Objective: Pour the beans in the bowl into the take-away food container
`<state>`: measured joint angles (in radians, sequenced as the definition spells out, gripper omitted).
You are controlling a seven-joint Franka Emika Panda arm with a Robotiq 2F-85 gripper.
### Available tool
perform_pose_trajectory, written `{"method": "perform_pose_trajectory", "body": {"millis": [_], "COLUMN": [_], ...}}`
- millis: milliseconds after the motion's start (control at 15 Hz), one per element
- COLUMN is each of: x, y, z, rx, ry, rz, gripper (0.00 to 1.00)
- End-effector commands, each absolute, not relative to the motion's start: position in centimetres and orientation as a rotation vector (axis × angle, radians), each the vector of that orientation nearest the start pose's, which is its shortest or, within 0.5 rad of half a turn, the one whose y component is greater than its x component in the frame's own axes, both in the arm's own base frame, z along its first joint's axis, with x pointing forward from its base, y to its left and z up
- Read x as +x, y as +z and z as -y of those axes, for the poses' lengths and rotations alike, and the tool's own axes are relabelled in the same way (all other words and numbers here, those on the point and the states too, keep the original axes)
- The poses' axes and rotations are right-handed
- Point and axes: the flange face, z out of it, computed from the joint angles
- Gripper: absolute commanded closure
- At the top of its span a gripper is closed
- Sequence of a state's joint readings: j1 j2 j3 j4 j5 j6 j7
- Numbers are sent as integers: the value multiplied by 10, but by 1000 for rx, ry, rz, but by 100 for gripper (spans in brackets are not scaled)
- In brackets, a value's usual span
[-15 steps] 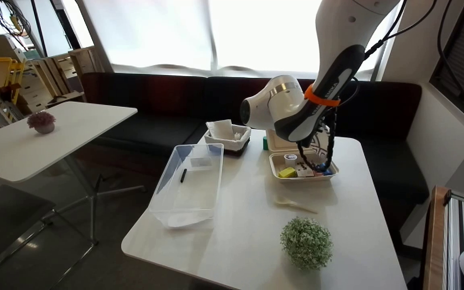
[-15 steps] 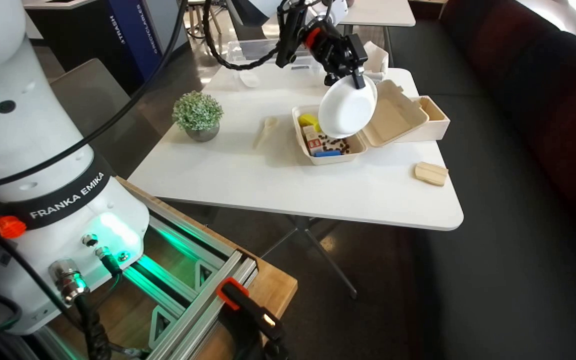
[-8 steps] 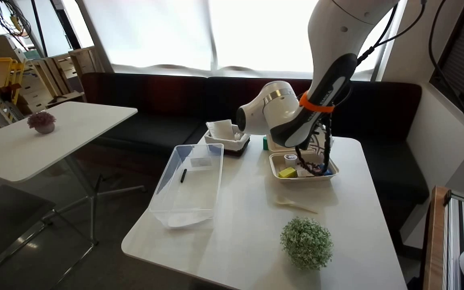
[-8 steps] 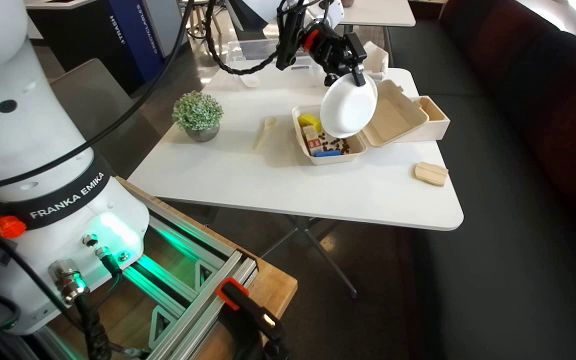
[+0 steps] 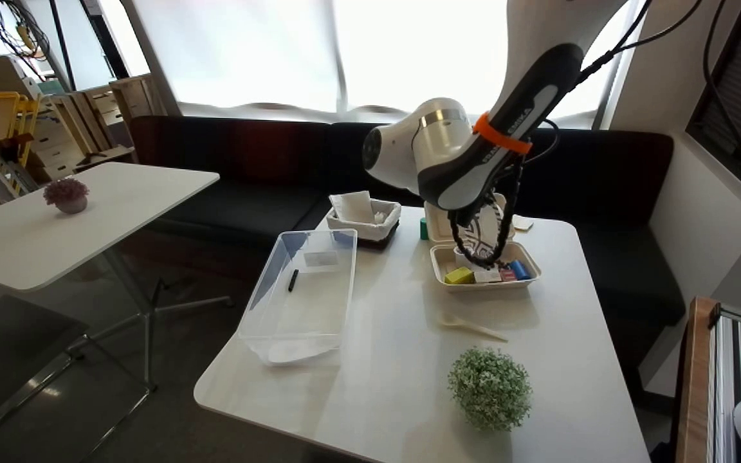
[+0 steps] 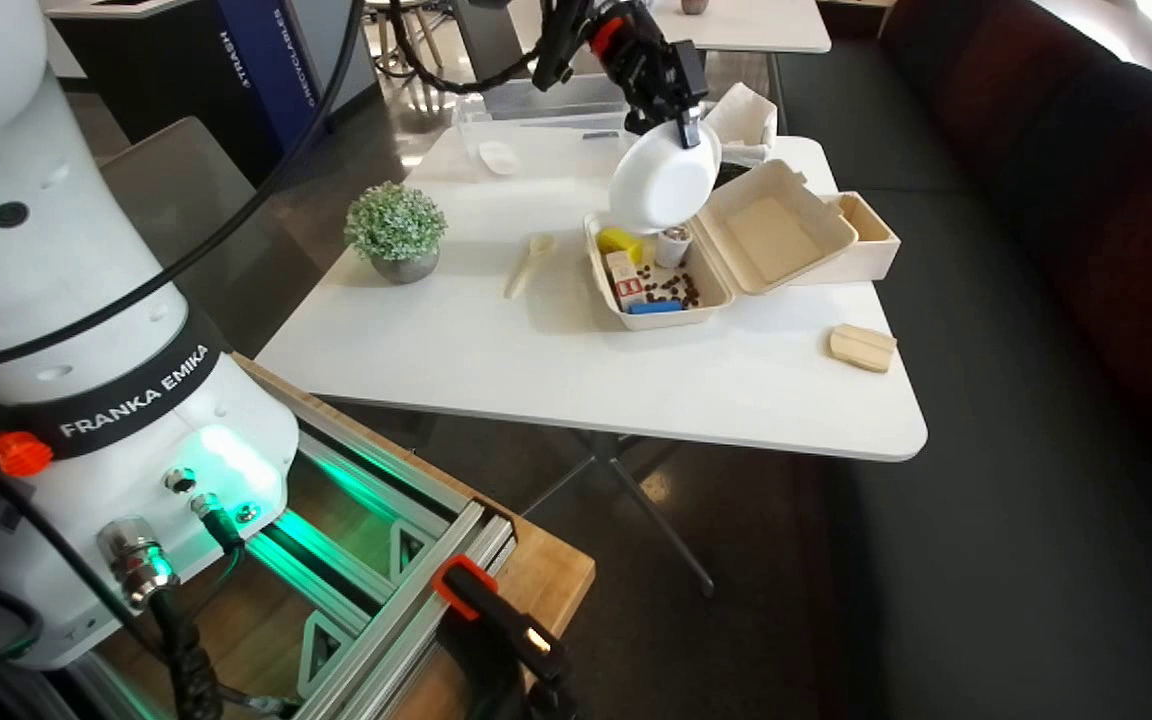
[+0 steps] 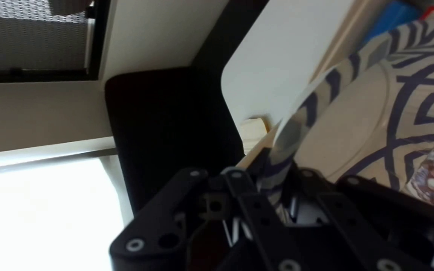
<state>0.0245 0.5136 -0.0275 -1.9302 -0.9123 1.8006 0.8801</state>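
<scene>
Clamping bowl (image 6: 664, 180) by its rim in gripper (image 7: 277, 173). Hanging above container (image 6: 681, 317), tilted steeply, nearly on edge. Showing patterned inside in wrist view, plain white underside in an exterior view. Overlapping cup (image 6: 674, 246) by eye; can't tell if touching. In container, along with cup: beans (image 6: 690, 291), dark, scattered loose on the floor between cup, carton (image 6: 626, 280) and blue piece (image 6: 656, 307); also yellow piece (image 6: 619, 241). Folded back: lid (image 6: 771, 240), just in front of wooden box (image 6: 846, 268). Farther out on table (image 5: 402, 399): spoon (image 6: 530, 266), then plant (image 6: 396, 235) to one side, wood block (image 6: 862, 348) near the end. Past lid: basket (image 5: 356, 229) with white liner and paper, just beside clear bin (image 5: 306, 308); in bin, black stick (image 5: 293, 280). Beyond: dark bench (image 6: 1016, 400) along table end and, well apart, far table (image 5: 119, 199) with purple plant (image 5: 67, 195) on top.
</scene>
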Motion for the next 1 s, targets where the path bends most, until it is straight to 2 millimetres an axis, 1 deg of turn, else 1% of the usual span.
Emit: {"method": "perform_pose_trajectory", "body": {"millis": [0,133,200,267,400,600,800,933], "x": [555,553,551,549,546,542,538,535], "y": [273,302,311,319,325,320,303,290], "z": [61,66,72,78,95,121,143,151], "rx": [2292,2372,2417,2463,2557,2700,2839,2930], "ry": [-117,-38,-11,18,68,158,253,315], "rz": [428,458,478,497,536,566,588,596], "gripper": [98,98,98,98,98,98,98,98]}}
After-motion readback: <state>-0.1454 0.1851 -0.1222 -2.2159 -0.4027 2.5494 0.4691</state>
